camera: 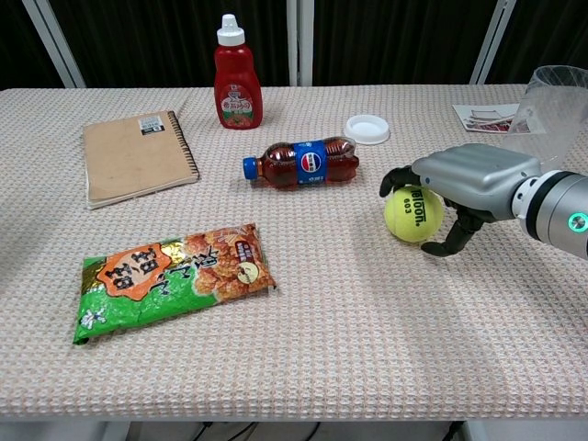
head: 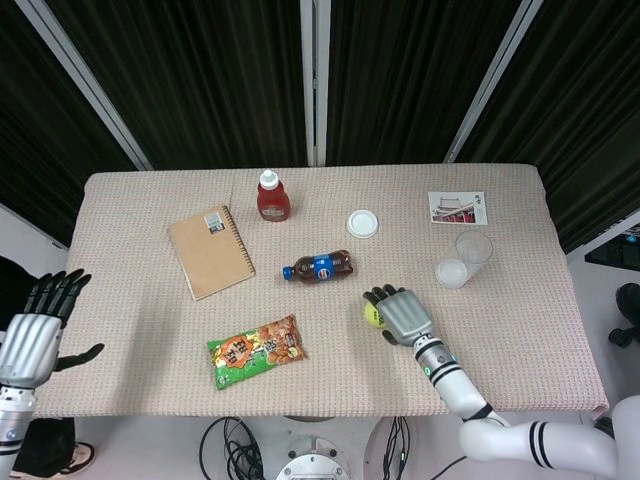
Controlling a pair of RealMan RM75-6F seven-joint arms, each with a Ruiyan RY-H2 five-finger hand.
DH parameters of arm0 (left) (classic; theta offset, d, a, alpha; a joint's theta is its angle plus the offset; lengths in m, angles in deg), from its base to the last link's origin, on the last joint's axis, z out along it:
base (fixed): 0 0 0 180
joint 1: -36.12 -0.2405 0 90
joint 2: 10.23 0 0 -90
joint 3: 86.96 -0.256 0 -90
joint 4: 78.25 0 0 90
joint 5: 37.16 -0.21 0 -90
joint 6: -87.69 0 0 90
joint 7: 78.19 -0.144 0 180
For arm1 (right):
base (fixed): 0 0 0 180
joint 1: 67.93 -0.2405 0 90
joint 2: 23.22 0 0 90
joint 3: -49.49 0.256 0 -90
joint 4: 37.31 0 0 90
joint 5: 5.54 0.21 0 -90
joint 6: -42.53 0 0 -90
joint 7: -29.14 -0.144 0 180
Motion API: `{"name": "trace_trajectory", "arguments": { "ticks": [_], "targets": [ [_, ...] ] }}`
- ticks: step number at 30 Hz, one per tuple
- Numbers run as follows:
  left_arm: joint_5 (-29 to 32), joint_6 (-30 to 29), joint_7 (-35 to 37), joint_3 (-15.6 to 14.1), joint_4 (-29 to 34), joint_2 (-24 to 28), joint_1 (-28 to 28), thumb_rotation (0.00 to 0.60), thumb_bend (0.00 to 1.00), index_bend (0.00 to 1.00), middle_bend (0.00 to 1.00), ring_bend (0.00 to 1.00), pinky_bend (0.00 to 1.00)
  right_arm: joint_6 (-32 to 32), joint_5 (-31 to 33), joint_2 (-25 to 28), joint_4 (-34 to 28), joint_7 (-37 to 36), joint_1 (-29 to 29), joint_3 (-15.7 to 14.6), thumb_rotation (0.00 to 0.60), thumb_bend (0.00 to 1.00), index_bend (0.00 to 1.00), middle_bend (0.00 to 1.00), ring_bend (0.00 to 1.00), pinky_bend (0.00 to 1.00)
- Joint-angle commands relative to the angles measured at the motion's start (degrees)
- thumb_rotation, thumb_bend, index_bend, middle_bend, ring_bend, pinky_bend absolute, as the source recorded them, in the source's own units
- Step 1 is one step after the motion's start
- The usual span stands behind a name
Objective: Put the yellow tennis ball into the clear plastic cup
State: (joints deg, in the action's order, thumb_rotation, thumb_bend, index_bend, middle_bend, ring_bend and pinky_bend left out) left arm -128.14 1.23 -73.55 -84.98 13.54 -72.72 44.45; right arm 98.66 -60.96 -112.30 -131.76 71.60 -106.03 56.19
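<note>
yellow tennis ball (camera: 412, 213): on table, under robot hand | clear plastic cup (camera: 549, 101): upright

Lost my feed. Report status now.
Right hand fingers curling over tennis ball, ball on table. Left hand open, idle. Cup upright, path clear.

One ball (camera: 412, 213), one cup (head: 473, 248), two lids (head: 362, 223) (head: 452, 272), one ketchup bottle (camera: 237, 73), one cola bottle (camera: 302, 163), one notebook (camera: 134, 156), one snack bag (camera: 173, 278), one card (head: 458, 207) and two hands (camera: 464, 179) (head: 32, 340) are being counted.
</note>
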Motion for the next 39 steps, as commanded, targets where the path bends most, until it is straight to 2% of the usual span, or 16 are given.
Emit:
{"name": "trace_trajectory", "arguments": {
  "ticks": [1,3,6,9,16,20,23,26,32,39],
  "targets": [
    [0.12,0.19,0.51,-0.02,-0.16,0.03,0.04,0.6,0.1,0.07,0.03,0.0,0.0,1.28,-1.33,-0.48,0.76,-0.81,-0.09,-0.17,0.6,0.31,0.44,0.37,0.38,0.59],
    [-0.04,0.06,0.58,-0.01,-0.16,0.08,0.04,0.6,0.1,0.07,0.03,0.0,0.0,2.08,-2.46,-0.52,1.04,-1.26,-0.04,-0.44,0.6,0.32,0.52,0.43,0.44,0.65],
    [-0.08,-0.05,0.84,-0.02,-0.17,0.13,0.0,0.6,0.1,0.07,0.03,0.0,0.0,3.11,-4.01,-0.12,1.13,-1.97,0.11,-0.71,0.6,0.34,0.6,0.48,0.49,0.7],
    [0.14,0.11,1.11,-0.11,-0.34,0.15,-0.09,0.6,0.1,0.07,0.03,0.0,0.0,4.31,-5.62,1.36,-0.25,-3.45,0.32,-0.22,0.6,0.35,0.62,0.49,0.5,0.71],
    [-0.34,-0.6,1.31,-0.1,-0.26,0.24,-0.28,0.6,0.1,0.07,0.03,0.0,0.0,11.44,-10.86,11.74,-10.36,-6.77,1.4,5.57,0.6,0.36,0.62,0.49,0.5,0.71],
    [-0.38,-0.43,1.55,-0.18,-0.49,0.07,-0.22,0.6,0.1,0.07,0.03,0.0,0.0,12.94,-7.91,18.55,-14.37,-7.47,2.08,9.31,0.6,0.35,0.62,0.49,0.5,0.71],
    [-0.54,0.03,1.72,-0.32,-0.73,0.0,0.0,0.6,0.1,0.07,0.03,0.0,0.0,10.59,0.09,25.61,-15.79,-9.16,2.37,12.64,0.6,0.33,0.6,0.49,0.5,0.71],
    [-0.42,0.4,1.87,-0.34,-0.92,-0.02,0.16,0.6,0.1,0.07,0.03,0.0,0.0,7.99,4.61,30.21,-14.94,-11.46,2.6,13.98,0.6,0.33,0.59,0.49,0.5,0.71],
    [-0.36,0.92,2.08,-0.22,-1.08,-0.3,0.57,0.6,0.1,0.07,0.03,0.0,0.0,3.86,7.12,34.22,-12.1,-13.62,3.35,11.75,0.6,0.33,0.6,0.5,0.51,0.71],
    [-0.62,1.41,0.78,-0.25,-0.5,-0.65,1.03,0.6,0.1,0.07,0.03,0.0,0.0,0.59,6.82,32.93,-8.41,-15.2,2.83,8.4,0.6,0.33,0.6,0.5,0.51,0.71]
  ]
}}
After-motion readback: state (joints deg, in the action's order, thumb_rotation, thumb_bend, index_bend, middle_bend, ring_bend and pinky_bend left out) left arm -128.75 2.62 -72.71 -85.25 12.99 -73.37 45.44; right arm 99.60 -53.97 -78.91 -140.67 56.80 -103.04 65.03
